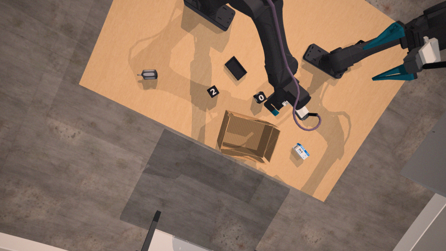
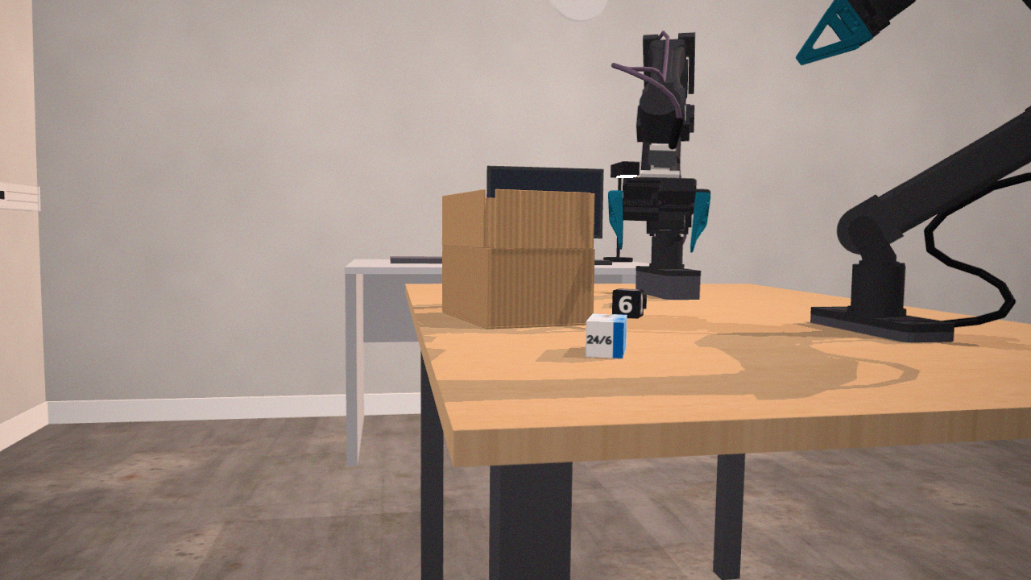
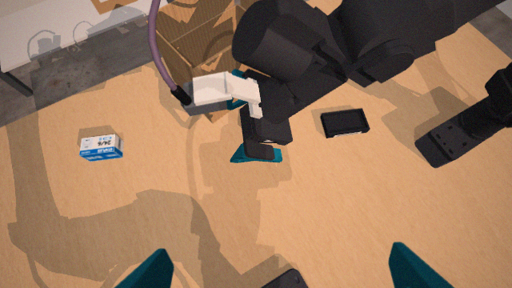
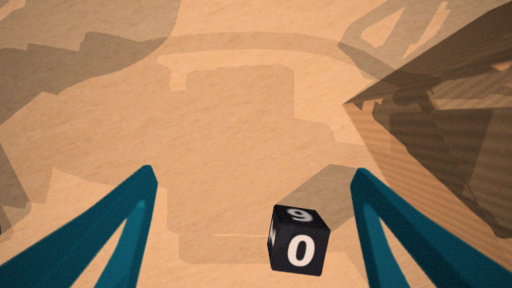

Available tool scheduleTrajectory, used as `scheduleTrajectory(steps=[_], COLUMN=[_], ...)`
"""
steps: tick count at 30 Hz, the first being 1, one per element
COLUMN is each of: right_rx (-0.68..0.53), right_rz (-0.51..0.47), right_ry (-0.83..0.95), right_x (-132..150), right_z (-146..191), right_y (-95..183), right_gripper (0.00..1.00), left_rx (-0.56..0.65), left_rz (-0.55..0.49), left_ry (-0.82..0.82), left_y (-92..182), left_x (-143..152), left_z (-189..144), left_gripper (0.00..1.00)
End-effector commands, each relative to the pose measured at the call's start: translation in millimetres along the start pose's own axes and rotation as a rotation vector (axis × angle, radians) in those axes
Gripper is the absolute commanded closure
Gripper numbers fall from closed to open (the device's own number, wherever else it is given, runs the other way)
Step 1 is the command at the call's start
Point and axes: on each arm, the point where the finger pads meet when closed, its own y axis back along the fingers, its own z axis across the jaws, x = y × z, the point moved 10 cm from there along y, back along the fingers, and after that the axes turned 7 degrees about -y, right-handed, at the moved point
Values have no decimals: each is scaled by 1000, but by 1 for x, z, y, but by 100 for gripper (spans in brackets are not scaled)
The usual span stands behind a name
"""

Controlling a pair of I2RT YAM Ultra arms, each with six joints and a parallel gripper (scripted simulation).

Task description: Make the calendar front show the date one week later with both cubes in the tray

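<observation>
The black tray (image 1: 231, 72) (image 3: 336, 134) is empty, with faint white marks on one side in the left wrist view. One black cube (image 1: 213, 91) shows 2 on top and lies on the table. The other cube (image 1: 260, 97) (image 2: 625, 304) (image 4: 301, 250) shows 0, a 6 or 9, and part of a third face. My right gripper (image 4: 254, 174) (image 2: 654, 249) is open and empty above the table, close to that second cube, which appears between its fingers, right of centre, in the right wrist view. My left gripper (image 3: 274, 255) (image 1: 368, 63) is open and empty, high above the table by its own base.
An open cardboard box (image 1: 271, 142) (image 2: 519, 281) stands near the cubes. A white and blue staples box (image 1: 300, 151) (image 2: 605, 337) (image 3: 101, 146) lies beyond it. A grey object with a thin tip (image 1: 149, 74) lies near the table's other end.
</observation>
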Motion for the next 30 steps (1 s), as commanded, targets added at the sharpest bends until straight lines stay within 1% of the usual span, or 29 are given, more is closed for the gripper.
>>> scheduleTrajectory(steps=[1, 5, 7, 14, 22, 24, 25, 27, 28, 30], right_rx=[7, 25, 25, 111, 223, 223, 235, 273, 304, 327], right_rz=[150, 200, 200, 318, 413, 413, 425, 396, 423, 475], right_ry=[-175, -285, -285, -517, -773, -773, -805, -864, -880, -861], right_x=[-12, -27, -27, -46, -55, -55, -55, -59, -53, -43], right_z=[-3, -3, -3, -12, -31, -31, -33, -41, -47, -57], right_y=[4, 10, 10, 21, 31, 31, 33, 27, 22, 12], right_gripper=[0, 0, 0, 0, 0, 0, 0, 0, 0, 0], left_rx=[-5, -11, -11, -12, -12, -12, -12, -12, -12, -15], left_rz=[7, 5, 5, 4, 4, 4, 4, 4, 4, 0], left_ry=[-3, -6, -6, -5, -5, -5, -5, -5, -5, -2], left_y=[3, 3, 3, 4, 4, 4, 4, 4, 4, 3], left_x=[-5, -5, -5, -5, -5, -5, -5, -5, -5, -3], left_z=[-1, -1, -1, -1, -1, -1, -1, -1, -1, -1], left_gripper=[0, 0, 0, 0, 0, 0, 0, 0, 0, 0])
